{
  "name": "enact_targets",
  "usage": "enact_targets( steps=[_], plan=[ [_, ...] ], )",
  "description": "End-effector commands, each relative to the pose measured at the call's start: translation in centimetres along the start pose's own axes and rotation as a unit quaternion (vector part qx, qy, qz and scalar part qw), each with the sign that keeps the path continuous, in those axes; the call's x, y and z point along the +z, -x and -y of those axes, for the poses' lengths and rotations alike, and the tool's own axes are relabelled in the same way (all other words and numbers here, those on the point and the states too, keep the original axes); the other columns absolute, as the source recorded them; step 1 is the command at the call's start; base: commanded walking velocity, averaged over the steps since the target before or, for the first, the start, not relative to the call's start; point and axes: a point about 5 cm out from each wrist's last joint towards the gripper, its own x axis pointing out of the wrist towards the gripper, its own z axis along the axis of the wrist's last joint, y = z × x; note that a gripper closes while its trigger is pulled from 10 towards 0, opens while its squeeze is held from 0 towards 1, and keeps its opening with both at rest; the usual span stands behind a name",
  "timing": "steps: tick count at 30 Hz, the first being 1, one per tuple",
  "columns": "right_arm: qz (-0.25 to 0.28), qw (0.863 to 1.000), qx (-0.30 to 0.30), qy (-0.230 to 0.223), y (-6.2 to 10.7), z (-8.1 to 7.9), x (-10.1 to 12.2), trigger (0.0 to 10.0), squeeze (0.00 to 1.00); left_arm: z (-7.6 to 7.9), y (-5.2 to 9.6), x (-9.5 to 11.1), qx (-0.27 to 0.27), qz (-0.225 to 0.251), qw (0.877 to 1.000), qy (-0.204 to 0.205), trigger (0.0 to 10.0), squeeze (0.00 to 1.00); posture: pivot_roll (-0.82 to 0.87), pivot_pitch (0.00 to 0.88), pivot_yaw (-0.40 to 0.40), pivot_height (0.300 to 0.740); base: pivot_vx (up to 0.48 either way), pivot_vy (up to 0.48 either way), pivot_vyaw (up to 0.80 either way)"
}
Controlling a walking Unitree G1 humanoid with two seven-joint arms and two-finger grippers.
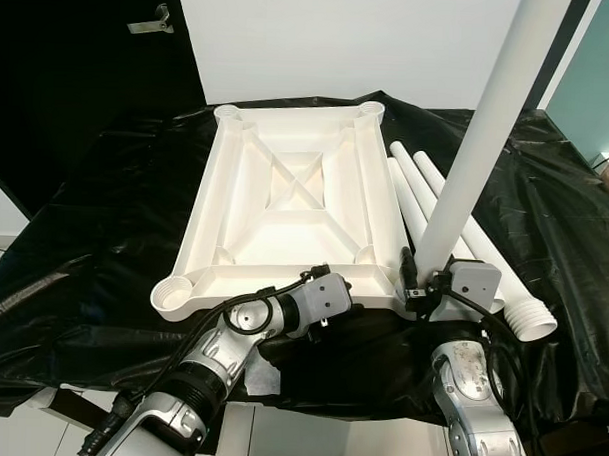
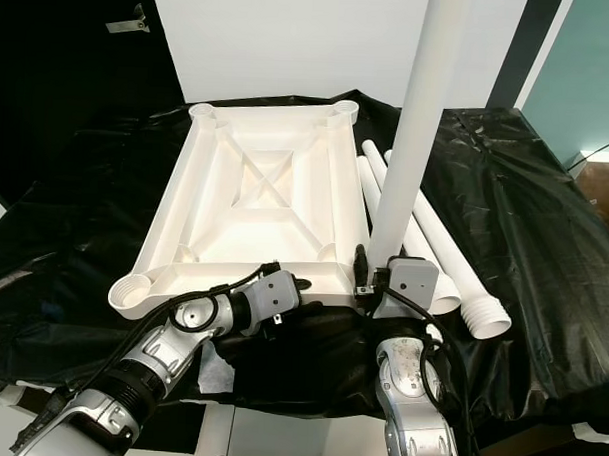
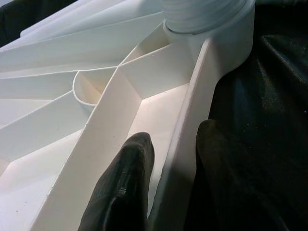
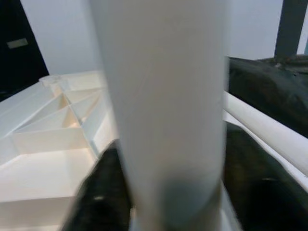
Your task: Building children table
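The upside-down tabletop (image 1: 286, 197) lay on the black sheet (image 1: 95, 221), left gripper (image 3: 171, 183) pinching its near rim while right gripper (image 1: 423, 282) clamped the upright leg (image 1: 478, 134) at the corner socket, which looked ready to cross-thread if tilted.

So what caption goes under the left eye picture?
Right gripper stands a white leg in the upturned tabletop; left gripper pinches its rim.

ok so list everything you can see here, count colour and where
table top: 1, white, upside down on the black sheet, ribs up
upright leg: 1, white, standing in the table top's near right corner socket
loose legs: 3, white, lying on the sheet right of the table top
sheet: 1, black plastic, covering the work surface
left gripper: 1, black jaws straddling the table top's near rim
right gripper: 1, black jaws closed around the upright leg's base
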Motion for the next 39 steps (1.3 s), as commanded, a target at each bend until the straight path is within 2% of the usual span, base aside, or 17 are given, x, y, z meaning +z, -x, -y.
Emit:
enact_targets(
  steps=[1, 3, 4, 9, 12, 18, 21, 25, 29, 33, 36, 37, 38, 39],
  plan=[
    [-0.033, 0.999, -0.019, -0.001, 0.2, 1.7, -1.2, 10.0, 1.00, 1.1, 0.6, -2.1, -0.020, -0.045, 0.999, 0.021, 10.0, 0.00, -0.09, 0.035, 0.047, 0.740, 0.000, 0.000, 0.00],
    [-0.029, 0.999, -0.013, -0.009, 0.2, 1.8, -1.0, 10.0, 1.00, 1.1, 0.6, -2.1, -0.019, -0.045, 0.999, 0.021, 10.0, 0.00, -0.09, 0.035, 0.047, 0.740, 0.000, 0.000, 0.00],
    [-0.021, 1.000, 0.006, -0.005, 0.3, 1.9, -0.7, 10.0, 0.00, 1.1, 0.6, -2.1, -0.019, -0.045, 0.999, 0.021, 10.0, 0.00, -0.10, 0.036, 0.046, 0.740, 0.000, 0.000, 0.00],
    [-0.009, 0.999, 0.042, 0.021, 0.6, 2.9, -0.2, 10.0, 0.00, 1.2, 0.4, -2.0, -0.020, -0.044, 0.999, 0.021, 10.0, 0.00, -0.11, 0.037, 0.047, 0.740, 0.000, 0.000, 0.00],
    [-0.014, 0.998, 0.050, 0.022, 0.6, 3.2, -0.2, 10.0, 0.00, 1.2, 0.4, -2.0, -0.021, -0.044, 0.999, 0.021, 10.0, 0.00, -0.11, 0.037, 0.049, 0.740, 0.000, 0.000, 0.00],
    [-0.037, 0.992, 0.117, 0.007, 0.3, 3.6, -0.5, 10.0, 0.00, 1.2, 0.3, -2.0, -0.023, -0.044, 0.999, 0.020, 10.0, 0.00, -0.12, 0.036, 0.053, 0.740, 0.000, 0.000, 0.00],
    [-0.054, 0.984, 0.167, 0.003, 0.1, 3.8, -0.8, 10.0, 0.00, 1.1, 0.3, -2.0, -0.023, -0.044, 0.999, 0.019, 10.0, 0.00, -0.12, 0.035, 0.055, 0.740, 0.000, 0.000, 0.00],
    [-0.064, 0.974, 0.215, 0.023, -0.3, 4.3, -0.9, 10.0, 0.00, 1.0, 0.3, -2.0, -0.022, -0.044, 0.999, 0.018, 10.0, 0.00, -0.12, 0.034, 0.056, 0.740, 0.000, 0.000, 0.00],
    [-0.067, 0.970, 0.230, 0.028, -0.6, 4.7, -0.8, 10.0, 0.00, 0.9, 0.4, -2.1, -0.021, -0.045, 0.999, 0.018, 10.0, 0.00, -0.11, 0.034, 0.057, 0.740, 0.000, 0.000, 0.00],
    [-0.061, 0.960, 0.267, 0.054, -1.8, 5.6, -0.5, 10.0, 0.00, 0.9, 0.4, -2.1, -0.019, -0.046, 0.999, 0.018, 10.0, 0.00, -0.10, 0.031, 0.052, 0.740, 0.000, 0.000, 0.00],
    [-0.063, 0.954, 0.287, 0.056, -2.0, 5.5, -0.5, 10.0, 0.00, 0.9, 0.4, -2.1, -0.018, -0.046, 0.999, 0.018, 10.0, 0.00, -0.10, 0.031, 0.051, 0.740, 0.000, 0.000, 0.00],
    [-0.068, 0.951, 0.296, 0.052, -2.1, 5.6, -0.5, 2.2, 0.00, 0.8, 0.4, -2.1, -0.017, -0.046, 0.999, 0.018, 10.0, 0.00, -0.10, 0.030, 0.051, 0.740, 0.000, 0.000, 0.00],
    [-0.071, 0.949, 0.303, 0.049, -2.2, 5.6, -0.5, 0.0, 0.00, 0.8, 0.5, -2.1, -0.017, -0.046, 0.999, 0.018, 10.0, 0.00, -0.10, 0.030, 0.051, 0.740, 0.000, 0.000, 0.00],
    [-0.071, 0.949, 0.303, 0.049, -2.2, 5.6, -0.5, 0.0, 0.00, 0.8, 0.5, -2.1, -0.017, -0.046, 0.999, 0.018, 10.0, 0.00, -0.10, 0.030, 0.051, 0.740, 0.000, 0.000, 0.00]
  ],
)
